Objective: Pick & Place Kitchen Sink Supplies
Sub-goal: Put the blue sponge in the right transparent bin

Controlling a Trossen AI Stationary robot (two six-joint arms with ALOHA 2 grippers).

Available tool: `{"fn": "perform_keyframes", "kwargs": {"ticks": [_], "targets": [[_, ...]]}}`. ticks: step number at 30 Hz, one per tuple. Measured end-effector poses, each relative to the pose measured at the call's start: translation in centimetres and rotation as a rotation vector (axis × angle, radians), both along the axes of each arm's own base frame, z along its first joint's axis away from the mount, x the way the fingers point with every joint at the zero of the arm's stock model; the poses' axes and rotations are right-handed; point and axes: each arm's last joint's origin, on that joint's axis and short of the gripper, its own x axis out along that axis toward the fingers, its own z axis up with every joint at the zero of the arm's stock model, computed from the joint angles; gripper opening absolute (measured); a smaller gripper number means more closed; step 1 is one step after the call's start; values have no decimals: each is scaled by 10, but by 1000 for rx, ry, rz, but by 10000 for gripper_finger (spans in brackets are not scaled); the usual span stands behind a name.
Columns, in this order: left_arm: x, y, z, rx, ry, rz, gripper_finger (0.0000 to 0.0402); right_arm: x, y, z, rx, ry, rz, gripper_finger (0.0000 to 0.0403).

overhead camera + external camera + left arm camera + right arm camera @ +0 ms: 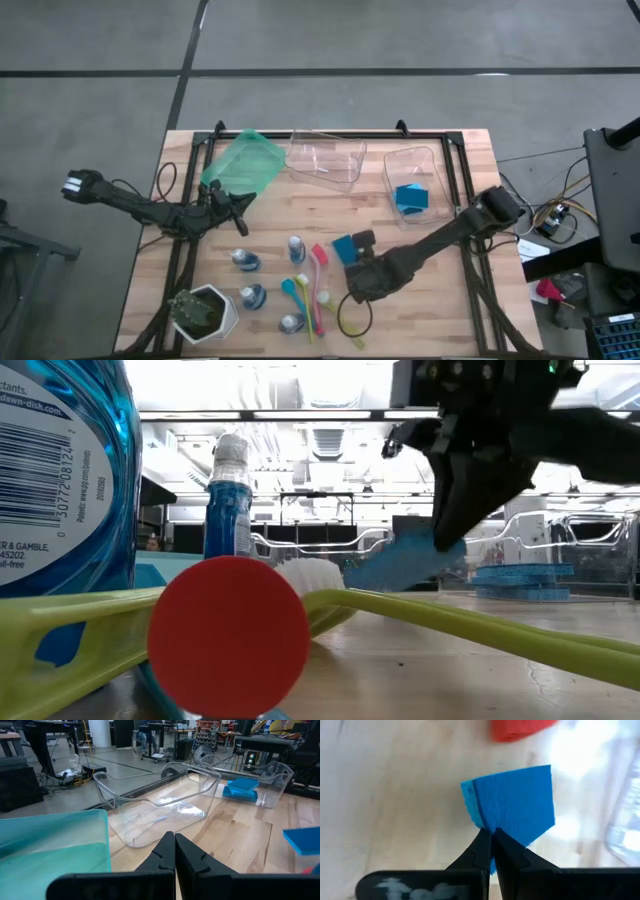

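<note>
Transfer step in hand — right claw [491, 837] pinched on blue sponge [515, 800], lifted above the table [440, 300] centre; left claw [174, 851] pressed together, idle; next, carry to clear bin [432, 158] and release.

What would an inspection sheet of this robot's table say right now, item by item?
Surface: wooden table, no spills seen.
Job's things: one blue sponge pinched by the right gripper; more blue sponges in a clear bin; soap bottles and long-handled brushes lying loose near the table's front.
Clutter: potted plant, green bin and an empty middle clear bin.
Grippers: right jaws shut on the sponge; left gripper shut, idle by the green bin.
Cables: a dark loop on the table.
Surroundings: concrete floor.
</note>
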Motion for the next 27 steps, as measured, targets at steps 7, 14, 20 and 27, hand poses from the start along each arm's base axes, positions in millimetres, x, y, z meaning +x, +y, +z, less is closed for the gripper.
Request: {"fn": "perform_keyframes", "kwargs": {"ticks": [7, 14, 20, 27], "targets": [[0, 0, 0, 0, -1, 0, 0, -13, -9, 21, -108, -55, -87, 8], [0, 0, 0, 0, 1, 0, 0, -29, -20, 40, -211, -74, -169, 8], [0, 0, 0, 1, 5, 0, 0, -45, -29, 59, -247, -94, -229, 8], [0, 0, 0, 1, 4, 0, 0, -65, -45, 86, -257, -150, -329, 8]]}}
